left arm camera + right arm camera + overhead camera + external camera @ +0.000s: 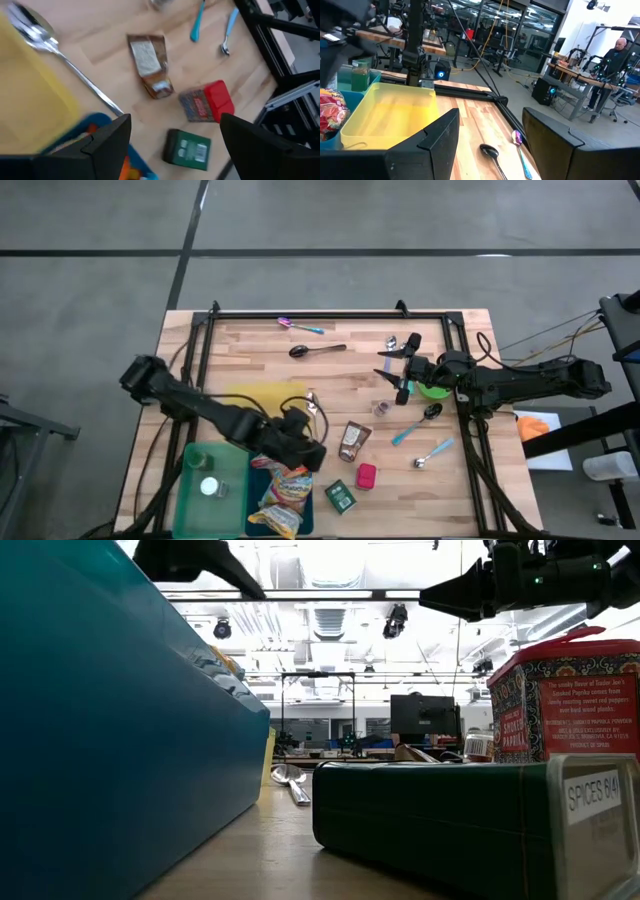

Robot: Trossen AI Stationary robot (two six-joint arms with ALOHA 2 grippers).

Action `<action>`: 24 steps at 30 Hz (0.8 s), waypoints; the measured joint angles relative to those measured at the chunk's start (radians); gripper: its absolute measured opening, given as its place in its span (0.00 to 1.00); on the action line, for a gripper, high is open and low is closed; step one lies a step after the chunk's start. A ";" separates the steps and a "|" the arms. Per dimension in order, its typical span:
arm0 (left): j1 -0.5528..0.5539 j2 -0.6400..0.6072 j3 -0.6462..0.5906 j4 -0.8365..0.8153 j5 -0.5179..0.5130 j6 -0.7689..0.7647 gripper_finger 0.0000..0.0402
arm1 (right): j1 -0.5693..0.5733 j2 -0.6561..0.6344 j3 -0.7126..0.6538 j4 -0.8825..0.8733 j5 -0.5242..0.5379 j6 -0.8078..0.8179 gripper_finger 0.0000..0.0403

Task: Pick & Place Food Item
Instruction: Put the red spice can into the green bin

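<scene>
My left gripper (314, 454) stands open above the table's near middle, beside the blue bin (262, 480) that holds a bright snack bag (283, 498). Its wrist view looks down past the open fingers (107, 140) on a brown packet (150, 65), a red spice can (207, 102) and a green tin (187, 147), all resting on the wood. In the high view they lie just right of the gripper: packet (353, 440), can (366, 476), tin (340, 496). My right gripper (397, 373) hovers open and level at the far right, with nothing between its fingers.
A yellow bin (262, 394) and a green bin (200, 470) stand at the left. Spoons lie scattered: a black one (315, 350), a silver one (313, 405), blue-handled ones (418, 425). A green bowl (433, 390) sits under the right arm. A black frame (330, 313) borders the table.
</scene>
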 joint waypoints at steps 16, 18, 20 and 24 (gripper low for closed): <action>-0.005 0.354 0.384 -0.047 0.141 -0.171 0.77 | 0.000 0.001 0.000 -0.002 0.000 0.000 0.53; -0.005 0.382 0.432 -0.052 0.141 -0.170 0.77 | 0.000 0.001 0.000 -0.009 0.000 0.000 0.53; -0.005 0.404 0.471 -0.062 0.140 -0.170 0.77 | 0.000 0.001 0.000 -0.019 0.000 0.000 0.53; -0.006 0.446 0.510 -0.068 0.149 -0.171 0.77 | 0.000 0.001 0.000 -0.023 0.000 0.000 0.53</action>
